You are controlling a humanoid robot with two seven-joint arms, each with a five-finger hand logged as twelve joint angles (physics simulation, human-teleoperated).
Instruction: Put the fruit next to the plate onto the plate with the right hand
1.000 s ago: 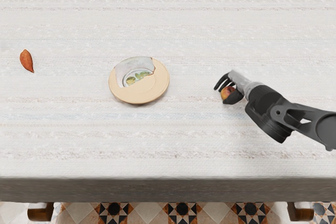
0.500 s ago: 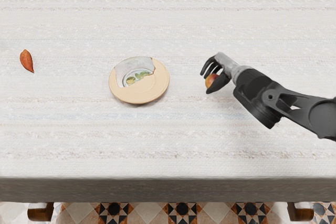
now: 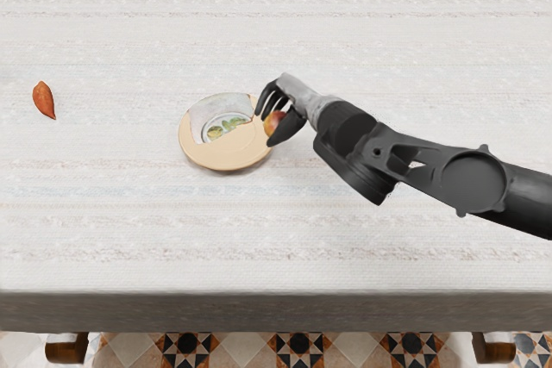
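Viewing the table from the head camera, left to right. At far left, one small orange-red pointed item, too small to identify, lying well apart from everything else. Left of centre, one tan plate, carrying a grey-white piece with green bits, hard to make out. At the plate's right rim, one reddish fruit, mostly hidden by the dark fingers of the one right hand, clamped around it; whether touching the plate or held just above its edge, impossible to tell. Farther right, the right arm, cut off by the picture's right edge. Compared with half a second earlier: hand and fruit carried leftward from well right of the plate to its rim; plate and orange-red pointed item unmoved.
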